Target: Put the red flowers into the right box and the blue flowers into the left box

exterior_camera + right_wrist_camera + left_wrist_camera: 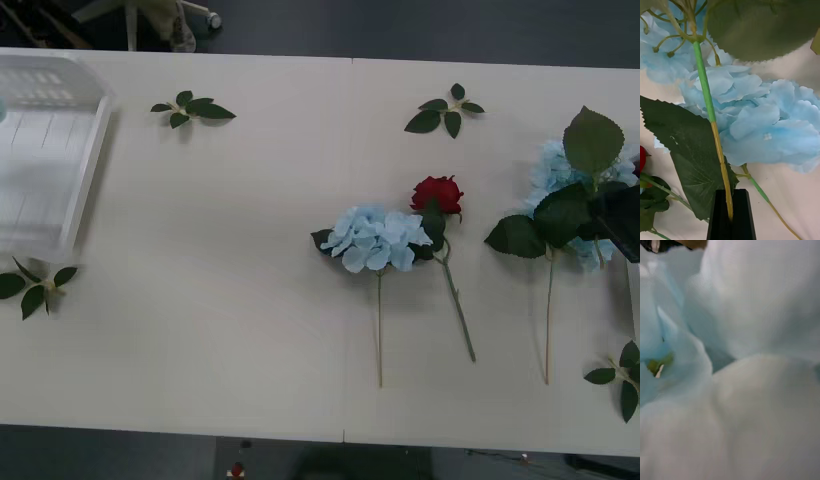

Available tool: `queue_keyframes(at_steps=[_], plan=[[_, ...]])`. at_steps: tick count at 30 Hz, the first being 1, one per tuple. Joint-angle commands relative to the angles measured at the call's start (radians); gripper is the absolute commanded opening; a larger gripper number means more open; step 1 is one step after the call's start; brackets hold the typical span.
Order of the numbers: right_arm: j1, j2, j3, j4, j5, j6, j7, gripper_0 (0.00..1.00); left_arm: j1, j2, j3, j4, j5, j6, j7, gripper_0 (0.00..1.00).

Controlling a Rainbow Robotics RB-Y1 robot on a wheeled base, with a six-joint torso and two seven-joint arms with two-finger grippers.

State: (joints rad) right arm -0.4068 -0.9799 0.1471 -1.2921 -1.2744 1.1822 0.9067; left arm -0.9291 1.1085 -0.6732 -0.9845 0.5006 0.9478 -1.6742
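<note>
The left box (50, 150) is being cut off by the left edge of the front view, so its left end is not showing. At the right edge, a dark shape is covering part of the blue flowers (555, 170), and it is my right gripper. One leaf sprig (625, 375) there is also being cropped. In the right wrist view, a black finger (732, 221) is hiding the end of a stem (720, 157). In the left wrist view, pale blue petals (745, 315) are lying too close and are blurring everything.
</note>
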Motion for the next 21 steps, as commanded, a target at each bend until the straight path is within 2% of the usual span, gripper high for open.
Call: queue_keyframes(at_steps=[1, 2, 3, 7, 9, 14, 21], plan=[[-0.027, -0.011, -0.035, -0.003, 0.001, -0.010, 0.031, 0.00, 0.004, -0.006, 0.024, 0.087, -0.028, -0.099, -0.052, 0.01], [-0.027, -0.011, -0.046, -0.003, 0.000, -0.010, 0.073, 0.00, 0.006, -0.013, 0.024, 0.119, -0.033, -0.127, -0.050, 0.02], [-0.027, -0.011, -0.052, -0.003, -0.005, -0.010, 0.116, 0.00, 0.007, -0.022, 0.024, 0.147, -0.039, -0.153, -0.050, 0.08], [-0.023, -0.009, -0.089, -0.003, -0.034, -0.010, 0.239, 0.00, 0.007, -0.041, 0.024, 0.214, -0.040, -0.211, -0.047, 0.62], [-0.023, -0.009, -0.113, -0.003, -0.062, -0.009, 0.302, 0.00, 0.009, -0.047, 0.026, 0.234, -0.037, -0.230, -0.047, 0.76], [-0.017, -0.009, -0.161, -0.001, -0.114, -0.007, 0.397, 0.00, 0.009, -0.044, 0.024, 0.214, 0.009, -0.239, -0.052, 0.85], [-0.014, -0.011, -0.162, 0.040, -0.134, -0.007, 0.423, 0.00, 0.009, -0.018, 0.026, 0.132, 0.168, -0.190, -0.102, 0.89]])
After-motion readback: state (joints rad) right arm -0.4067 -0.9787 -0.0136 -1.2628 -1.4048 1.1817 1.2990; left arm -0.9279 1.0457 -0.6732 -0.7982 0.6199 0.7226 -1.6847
